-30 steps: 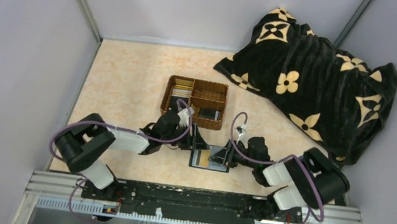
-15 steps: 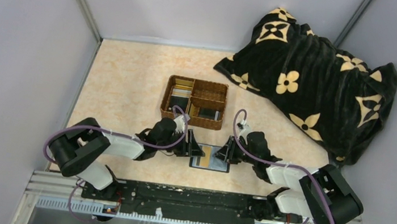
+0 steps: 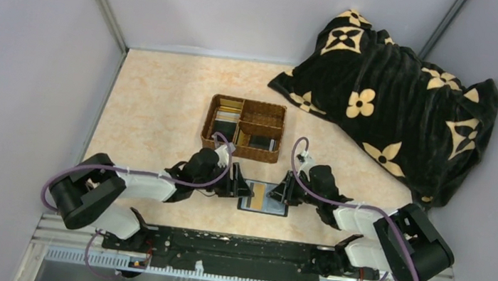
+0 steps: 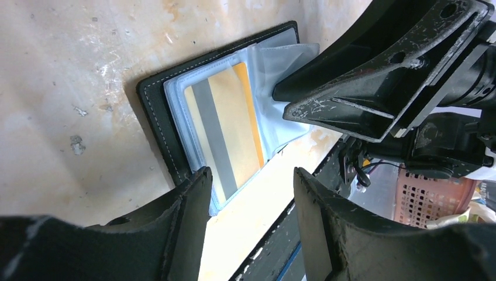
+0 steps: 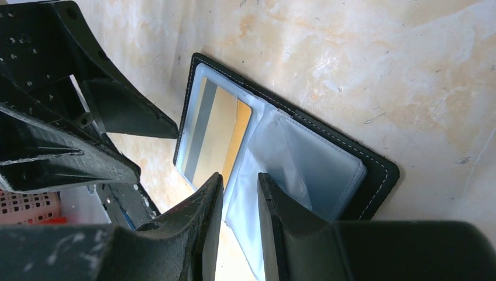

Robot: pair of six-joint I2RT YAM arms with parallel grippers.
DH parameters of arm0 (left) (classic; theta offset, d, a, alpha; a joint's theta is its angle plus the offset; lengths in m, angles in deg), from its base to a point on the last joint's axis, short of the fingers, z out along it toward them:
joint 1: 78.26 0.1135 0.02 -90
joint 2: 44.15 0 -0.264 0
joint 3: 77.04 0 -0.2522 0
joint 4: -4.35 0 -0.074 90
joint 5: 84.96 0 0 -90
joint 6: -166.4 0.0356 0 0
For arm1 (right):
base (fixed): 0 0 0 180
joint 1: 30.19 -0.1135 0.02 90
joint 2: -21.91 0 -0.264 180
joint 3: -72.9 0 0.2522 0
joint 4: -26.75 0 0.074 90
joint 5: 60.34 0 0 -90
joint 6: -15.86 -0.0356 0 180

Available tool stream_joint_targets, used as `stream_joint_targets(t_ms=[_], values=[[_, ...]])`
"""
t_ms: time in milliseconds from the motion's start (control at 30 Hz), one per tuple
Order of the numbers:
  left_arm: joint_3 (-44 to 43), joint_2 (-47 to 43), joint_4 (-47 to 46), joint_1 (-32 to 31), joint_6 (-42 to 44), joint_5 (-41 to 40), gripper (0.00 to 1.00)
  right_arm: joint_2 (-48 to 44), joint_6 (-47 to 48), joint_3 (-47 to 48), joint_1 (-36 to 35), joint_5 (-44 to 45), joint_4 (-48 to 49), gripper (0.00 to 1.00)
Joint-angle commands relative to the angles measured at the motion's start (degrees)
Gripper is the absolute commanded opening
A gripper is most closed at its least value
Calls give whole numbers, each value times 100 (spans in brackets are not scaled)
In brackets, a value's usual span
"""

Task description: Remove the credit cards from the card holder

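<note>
The black card holder [image 3: 264, 201] lies open on the table between my two grippers. A gold card with a grey stripe [image 4: 225, 132] sits in a clear sleeve on its left half and also shows in the right wrist view [image 5: 213, 137]. My left gripper [image 3: 240, 188] is open and empty, low at the holder's left edge [image 4: 251, 171]. My right gripper [image 3: 280, 192] is at the holder's right half. Its jaws stand a narrow gap apart [image 5: 240, 178], with a loose clear sleeve leaf [image 5: 281, 158] lying between them. That leaf looks empty.
A brown wicker divided tray [image 3: 251, 101] stands just behind the holder and holds a dark card [image 3: 260, 142] and other cards [image 3: 226, 116]. A black flowered blanket [image 3: 395, 94] covers the back right. The arm-base rail [image 3: 233, 247] runs along the near edge.
My right gripper has stayed at the holder's right half. My left gripper has shifted a little at the holder's left edge. The holder has stayed put.
</note>
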Motion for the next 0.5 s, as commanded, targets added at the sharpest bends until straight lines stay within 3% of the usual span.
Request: stream_joint_targets(t_ms=[0,467], values=[[-112,-203,499,-26,328,-343,60,112,29,85,17,-19,159,30],[-203,467,240,-38,323,-254,60,98,44,173,-55,-24,54,30]])
